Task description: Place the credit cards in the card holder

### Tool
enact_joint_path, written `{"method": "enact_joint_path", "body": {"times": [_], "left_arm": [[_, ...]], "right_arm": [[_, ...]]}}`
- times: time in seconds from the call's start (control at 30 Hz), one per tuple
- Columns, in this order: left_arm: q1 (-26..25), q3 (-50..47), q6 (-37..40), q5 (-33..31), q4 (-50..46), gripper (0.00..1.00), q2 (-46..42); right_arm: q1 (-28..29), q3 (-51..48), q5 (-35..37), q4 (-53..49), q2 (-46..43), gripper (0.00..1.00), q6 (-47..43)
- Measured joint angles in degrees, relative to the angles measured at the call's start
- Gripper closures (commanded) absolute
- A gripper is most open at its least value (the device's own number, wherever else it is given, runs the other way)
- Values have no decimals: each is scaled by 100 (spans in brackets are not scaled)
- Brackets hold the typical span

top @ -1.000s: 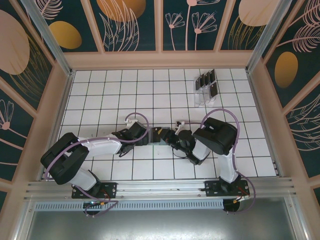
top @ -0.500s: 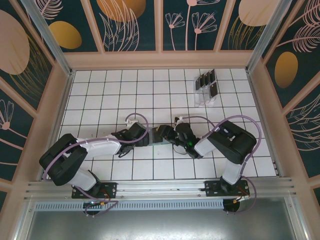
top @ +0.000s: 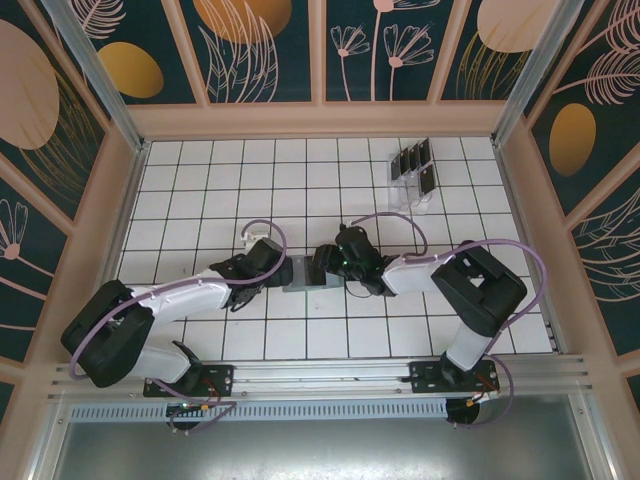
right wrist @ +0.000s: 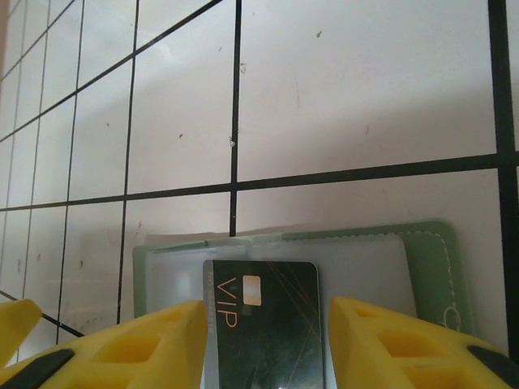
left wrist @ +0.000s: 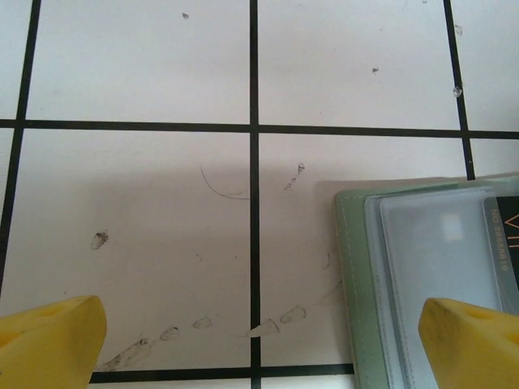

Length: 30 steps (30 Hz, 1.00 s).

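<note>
The card holder (top: pixel 300 273) lies open and flat on the white tiled table (top: pixel 200 190) between the two arms. Since a second ago the right arm has stretched out leftward over it, elbow swung wide to the right, while the left arm's elbow has slid toward the near-left corner. Now the left gripper (left wrist: pixel 259 324) hangs wide apart with one yellow fingertip (left wrist: pixel 470 344) over the holder's clear pocket (left wrist: pixel 438 259), the right gripper (right wrist: pixel 266 324) stands parted with a finger either side of a black credit card (right wrist: pixel 276 292) lying on the holder, and coppery letters on that card read "VIP".
</note>
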Motion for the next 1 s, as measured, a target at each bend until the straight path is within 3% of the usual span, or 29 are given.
{"method": "enact_joint_path", "body": {"times": [0.4, 0.77, 1.0], "left_arm": [[11, -326, -28, 4, 68, 1, 66], [13, -385, -28, 46, 251, 1, 289], [13, -407, -28, 44, 317, 2, 313]], "right_arm": [[0, 216, -4, -229, 254, 64, -177], [13, 358, -66, -192, 444, 76, -175], [118, 442, -70, -280, 485, 79, -166]]}}
